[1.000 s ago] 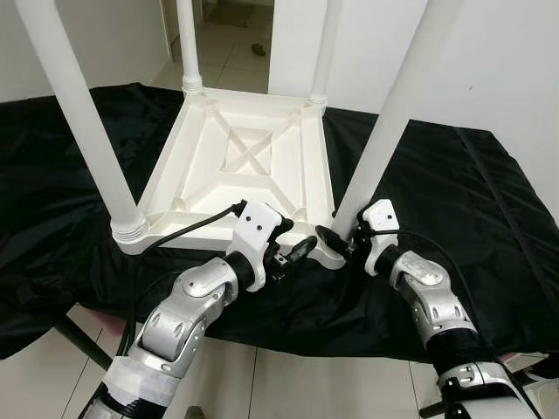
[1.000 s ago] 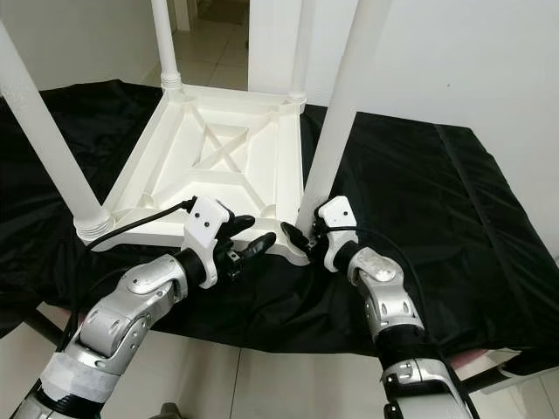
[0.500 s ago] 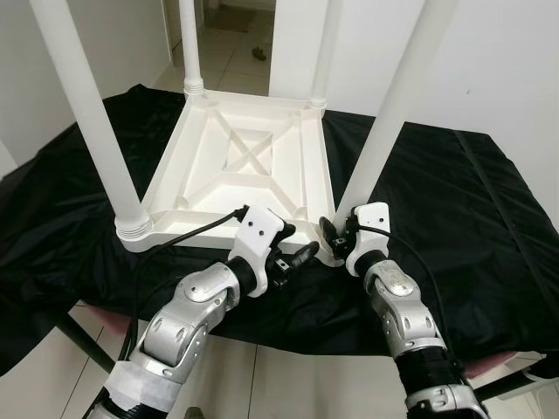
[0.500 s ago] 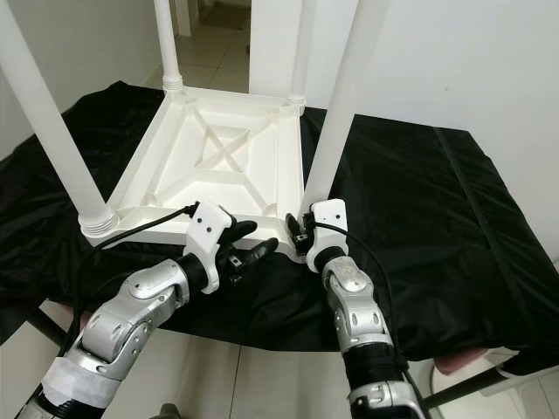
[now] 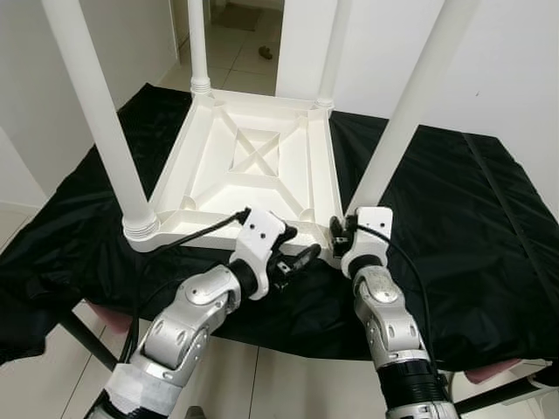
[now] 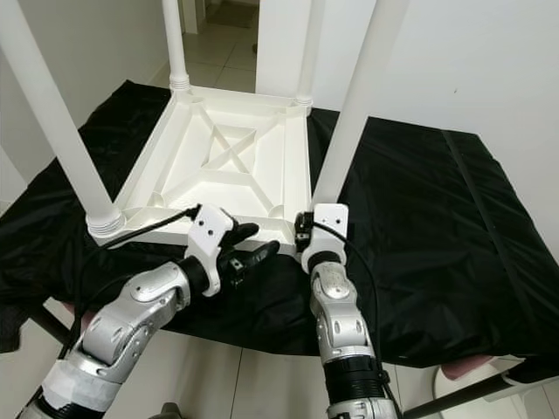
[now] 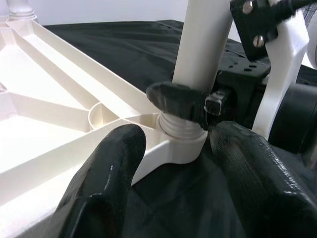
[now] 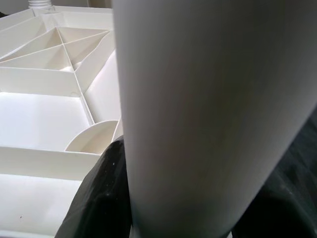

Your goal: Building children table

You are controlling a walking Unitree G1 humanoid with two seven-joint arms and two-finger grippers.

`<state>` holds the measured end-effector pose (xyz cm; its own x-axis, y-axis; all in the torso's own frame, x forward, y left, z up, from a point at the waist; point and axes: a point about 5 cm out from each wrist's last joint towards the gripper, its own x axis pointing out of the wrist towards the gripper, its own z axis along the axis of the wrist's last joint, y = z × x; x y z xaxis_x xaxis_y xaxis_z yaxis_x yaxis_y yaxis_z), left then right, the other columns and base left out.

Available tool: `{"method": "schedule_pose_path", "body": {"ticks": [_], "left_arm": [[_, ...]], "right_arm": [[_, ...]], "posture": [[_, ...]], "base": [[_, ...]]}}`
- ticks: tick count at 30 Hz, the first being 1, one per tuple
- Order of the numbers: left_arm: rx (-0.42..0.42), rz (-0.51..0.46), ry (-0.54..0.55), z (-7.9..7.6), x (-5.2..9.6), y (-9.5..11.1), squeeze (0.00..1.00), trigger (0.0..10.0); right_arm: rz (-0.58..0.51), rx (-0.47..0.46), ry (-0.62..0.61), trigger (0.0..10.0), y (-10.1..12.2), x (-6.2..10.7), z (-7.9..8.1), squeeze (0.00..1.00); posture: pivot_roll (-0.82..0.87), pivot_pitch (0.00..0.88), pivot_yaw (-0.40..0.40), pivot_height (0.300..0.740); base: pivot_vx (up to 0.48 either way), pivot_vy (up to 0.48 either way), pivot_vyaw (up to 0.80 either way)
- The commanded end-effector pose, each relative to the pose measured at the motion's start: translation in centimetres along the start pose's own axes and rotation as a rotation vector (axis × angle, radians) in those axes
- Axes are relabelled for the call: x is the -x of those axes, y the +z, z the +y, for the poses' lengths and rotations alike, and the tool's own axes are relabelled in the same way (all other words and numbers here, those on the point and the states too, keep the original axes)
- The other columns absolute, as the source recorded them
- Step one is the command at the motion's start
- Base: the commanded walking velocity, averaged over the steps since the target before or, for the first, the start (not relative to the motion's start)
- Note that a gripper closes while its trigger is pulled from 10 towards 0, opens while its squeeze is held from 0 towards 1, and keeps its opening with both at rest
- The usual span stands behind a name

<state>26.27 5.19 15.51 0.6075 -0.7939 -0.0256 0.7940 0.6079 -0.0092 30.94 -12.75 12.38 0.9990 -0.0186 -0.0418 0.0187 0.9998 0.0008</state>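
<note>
White kids' table (image 5: 253, 166) sits upside down on a black cloth (image 5: 454, 201) covering the tabletop, ribbed underside facing up, four white legs standing up from the corners.

Right gripper (image 6: 302, 234) is at the near-right leg (image 5: 410, 109), low down by its threaded collar. Jaws closed on the leg: in the right wrist view the leg (image 8: 208, 114) runs between the two black fingers (image 8: 101, 198), one on each side, touching it. In the left wrist view one right finger (image 7: 178, 99) wraps the leg just above the collar (image 7: 181, 130).

Left gripper (image 5: 293, 259) is just beside that same corner, on the near edge of the table frame. Jaws open, holding nothing: in the left wrist view its two fingers (image 7: 106, 173) are spread, one against the frame rim, the other out over the cloth, corner socket between them.

Near-left leg (image 5: 100, 113) is seated in its socket with the collar showing. Two far legs (image 5: 199, 44) stand at the back corners. A black cable (image 5: 196, 231) runs from the left wrist across the frame edge.

Behind: white walls, a doorway with a tiled floor (image 5: 236, 52).
</note>
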Motion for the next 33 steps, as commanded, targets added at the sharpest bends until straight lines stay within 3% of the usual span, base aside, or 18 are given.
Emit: {"method": "schedule_pose_path", "body": {"ticks": [1,2,9,15,16,17,18,19,21,24,30,31,32,33], "left_arm": [[-0.006,-0.001,-0.038,-0.4,0.0,0.2,0.0,10.0],[-0.005,0.0,-0.039,-0.4,0.0,0.2,0.0,10.0],[-0.004,0.001,-0.042,-0.5,0.0,0.1,0.0,10.0],[-0.004,0.003,-0.048,-0.6,0.0,0.1,0.0,10.0],[-0.004,0.003,-0.049,-0.6,-0.1,0.1,0.0,10.0],[-0.004,0.003,-0.049,-0.6,-0.1,0.1,0.0,10.0],[-0.004,0.002,-0.051,-0.6,-0.1,0.2,0.0,10.0],[-0.004,0.002,-0.051,-0.6,-0.1,0.2,0.0,10.0],[-0.005,0.001,-0.054,-0.6,-0.2,0.2,0.0,10.0],[-0.007,0.0,-0.055,-0.5,-0.2,0.3,0.0,10.0],[-0.009,-0.003,-0.046,-0.4,-0.1,0.4,0.0,10.0],[-0.009,-0.003,-0.044,-0.4,-0.1,0.4,0.0,10.0],[-0.008,-0.004,-0.042,-0.4,-0.1,0.5,0.0,10.0],[-0.008,-0.004,-0.04,-0.3,-0.1,0.5,0.0,10.0]], "right_arm": [[0.101,-0.007,-0.055,10.0,-1.9,0.5,-0.8,0.0],[0.09,-0.012,-0.05,10.0,-1.7,0.5,-0.8,1.0],[0.053,-0.001,0.001,10.0,-1.1,0.3,-1.8,1.0],[0.039,0.064,0.148,10.0,-1.0,0.1,-2.9,1.0],[0.034,0.094,0.21,10.0,-0.9,0.0,-3.1,0.12],[0.034,0.094,0.21,10.0,-0.9,0.0,-3.1,0.12],[0.025,0.127,0.281,10.0,-0.8,-0.1,-3.3,0.0],[0.025,0.127,0.281,10.0,-0.8,-0.1,-3.3,0.0],[-0.008,0.224,0.461,10.0,-0.4,-0.3,-3.3,0.0],[-0.014,0.272,0.552,10.0,-0.4,-0.4,-3.2,0.0],[-0.004,0.328,0.644,10.0,-0.5,-1.2,-3.1,0.0],[-0.004,0.335,0.659,4.7,-0.5,-1.2,-3.1,0.0],[-0.006,0.338,0.68,0.0,-0.5,-1.2,-3.1,0.0],[-0.007,0.339,0.693,0.0,-0.6,-1.2,-3.0,0.0]], "posture": [[0.05,0.0,-0.06,0.74],[0.05,0.0,-0.06,0.74],[0.04,0.0,-0.056,0.74],[0.04,0.0,-0.053,0.74],[0.04,0.0,-0.05,0.74],[0.04,0.0,-0.05,0.74],[0.03,0.0,-0.046,0.74],[0.03,0.0,-0.046,0.74],[0.03,0.0,-0.042,0.74],[0.03,0.0,-0.04,0.74],[0.04,0.0,-0.04,0.74],[0.04,0.0,-0.04,0.74],[0.05,0.0,-0.039,0.74],[0.05,0.0,-0.039,0.74]], "base": [[0.0,0.0,0.0],[0.0,0.0,0.0],[0.0,0.0,0.0],[0.0,0.0,0.0],[0.0,0.0,0.0],[0.0,0.0,0.0],[0.0,0.0,0.0],[0.0,0.0,0.0],[0.0,0.0,0.0],[0.0,0.0,0.0],[0.0,0.0,0.0],[0.0,0.0,0.0],[0.0,0.0,0.0],[0.0,0.0,0.0]]}}
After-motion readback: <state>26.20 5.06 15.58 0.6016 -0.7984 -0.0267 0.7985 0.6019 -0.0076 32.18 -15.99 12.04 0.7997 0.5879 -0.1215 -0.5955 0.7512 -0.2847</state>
